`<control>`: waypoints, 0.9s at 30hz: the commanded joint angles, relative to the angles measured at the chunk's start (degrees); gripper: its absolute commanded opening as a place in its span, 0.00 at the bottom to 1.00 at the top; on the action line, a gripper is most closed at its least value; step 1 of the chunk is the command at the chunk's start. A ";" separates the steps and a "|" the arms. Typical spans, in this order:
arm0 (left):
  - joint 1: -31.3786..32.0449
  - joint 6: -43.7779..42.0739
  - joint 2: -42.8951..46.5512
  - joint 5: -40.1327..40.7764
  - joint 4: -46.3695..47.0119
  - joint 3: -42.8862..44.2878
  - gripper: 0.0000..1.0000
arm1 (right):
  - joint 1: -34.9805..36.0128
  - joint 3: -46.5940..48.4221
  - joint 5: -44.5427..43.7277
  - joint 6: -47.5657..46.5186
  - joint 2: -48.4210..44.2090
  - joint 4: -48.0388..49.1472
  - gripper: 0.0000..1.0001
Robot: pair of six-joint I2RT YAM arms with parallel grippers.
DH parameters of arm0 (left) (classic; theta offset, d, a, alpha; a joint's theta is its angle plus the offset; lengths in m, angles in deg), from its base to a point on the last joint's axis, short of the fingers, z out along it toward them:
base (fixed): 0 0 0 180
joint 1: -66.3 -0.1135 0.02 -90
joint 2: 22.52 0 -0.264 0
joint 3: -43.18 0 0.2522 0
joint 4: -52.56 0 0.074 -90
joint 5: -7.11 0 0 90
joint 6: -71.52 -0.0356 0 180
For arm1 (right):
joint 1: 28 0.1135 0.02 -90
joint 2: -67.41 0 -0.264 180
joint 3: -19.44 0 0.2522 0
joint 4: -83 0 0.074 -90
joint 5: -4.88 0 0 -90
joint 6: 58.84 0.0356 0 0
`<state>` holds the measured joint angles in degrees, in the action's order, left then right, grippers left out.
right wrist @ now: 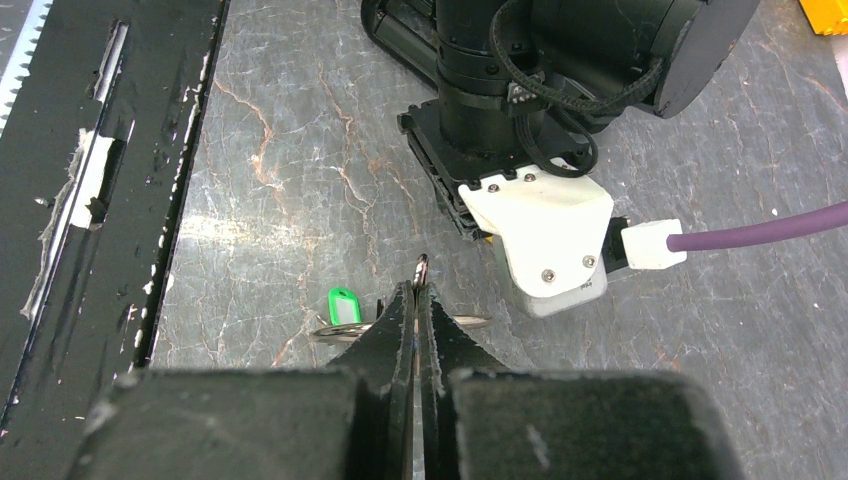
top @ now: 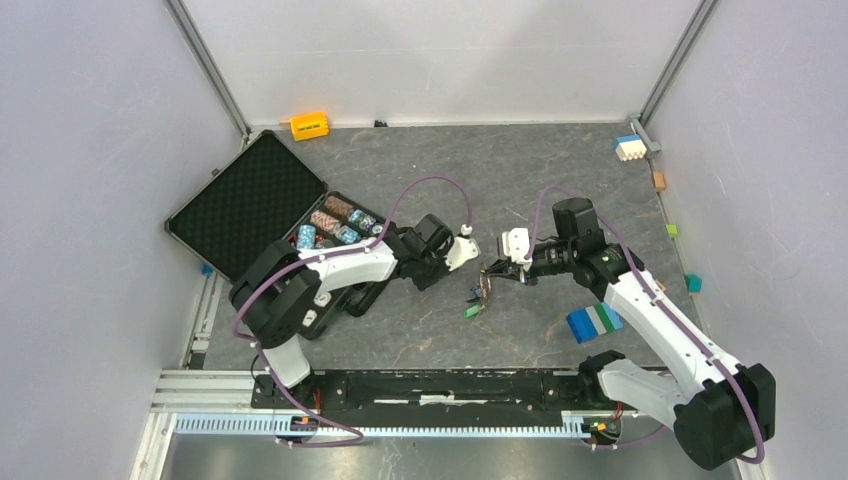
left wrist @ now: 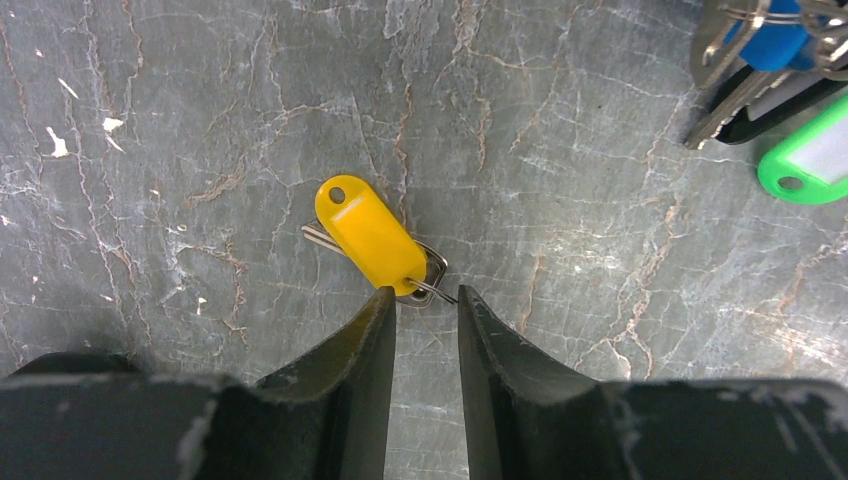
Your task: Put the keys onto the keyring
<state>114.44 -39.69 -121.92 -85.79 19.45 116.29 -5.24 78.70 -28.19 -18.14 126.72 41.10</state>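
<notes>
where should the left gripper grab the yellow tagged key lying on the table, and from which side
Grip the yellow tag across its narrow width, near the end joining the key, coming straight down. The tag lies flat and is the thickest part; the key's thin metal hugs the table, likely hard to pinch. The left gripper hangs open over that end.

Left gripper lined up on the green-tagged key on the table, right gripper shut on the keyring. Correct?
One thing off: the left gripper is lined up on the yellow-tagged key, not a green-tagged one. The left wrist view shows it lying on the table just past the fingertips. The rest holds: the right gripper is shut on the keyring.
</notes>
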 commanded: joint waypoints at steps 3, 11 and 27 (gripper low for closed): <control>0.89 -2.14 -0.90 1.71 2.59 -0.11 0.35 | -0.19 0.82 1.70 -0.62 -0.40 0.58 0.00; 1.08 -1.65 0.43 0.99 2.49 -0.46 0.33 | -0.14 0.82 1.52 -0.71 -0.42 0.54 0.00; 2.92 -0.31 0.38 8.19 6.94 -1.70 0.40 | -0.20 0.88 1.26 -0.80 0.19 0.47 0.00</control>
<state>116.95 -39.82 -121.98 -82.29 22.33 114.50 -5.24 78.70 -28.21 -18.14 126.82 41.05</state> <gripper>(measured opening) 0.417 0.010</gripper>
